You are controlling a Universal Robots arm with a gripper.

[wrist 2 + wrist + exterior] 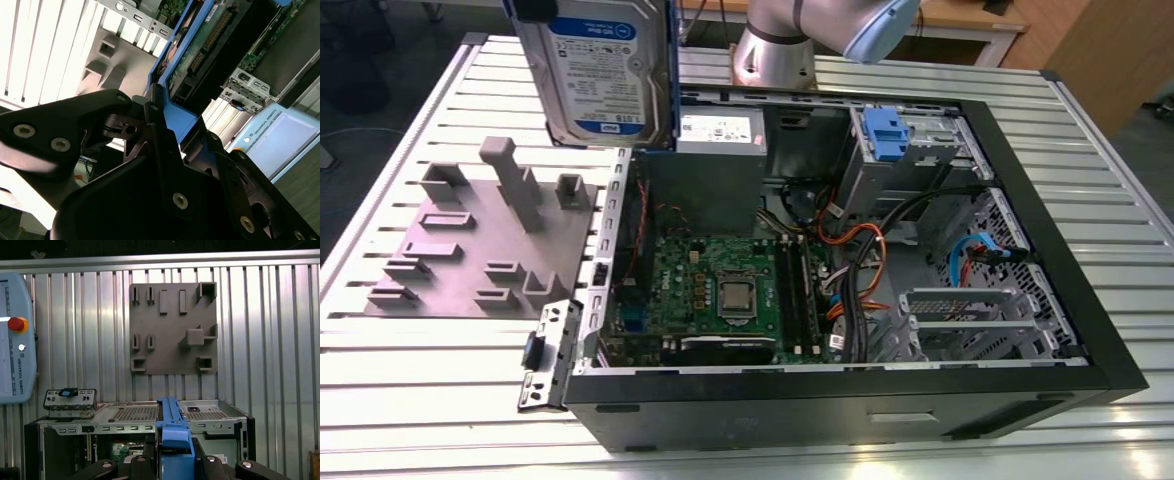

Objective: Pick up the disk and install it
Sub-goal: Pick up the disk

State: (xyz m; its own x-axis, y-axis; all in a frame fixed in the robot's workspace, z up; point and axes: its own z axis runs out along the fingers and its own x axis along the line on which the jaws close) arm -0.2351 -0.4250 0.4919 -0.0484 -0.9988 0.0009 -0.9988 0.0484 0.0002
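The disk point(607, 70), silver with a white-and-blue label and a blue carrier frame, hangs upright in the air at the top of the exterior view, over the gap between the grey fixture plate point(480, 240) and the open computer case point(1041, 230). My gripper point(180, 120) is shut on its blue carrier. In the second wrist view the disk's point(205, 40) circuit-board side shows beyond the black fingers point(152, 102). In the first wrist view the blue carrier edge point(172, 430) rises between my gripper's point(172, 457) black links.
The case lies open on a slatted metal table point(440, 400), with motherboard point(720, 290), cables, a power supply point(720, 130) and a drive cage with a blue latch point(887, 130). The fixture plate carries raised blocks. A teach pendant point(15, 340) lies on the table. The arm's base point(781, 55) stands behind the case.
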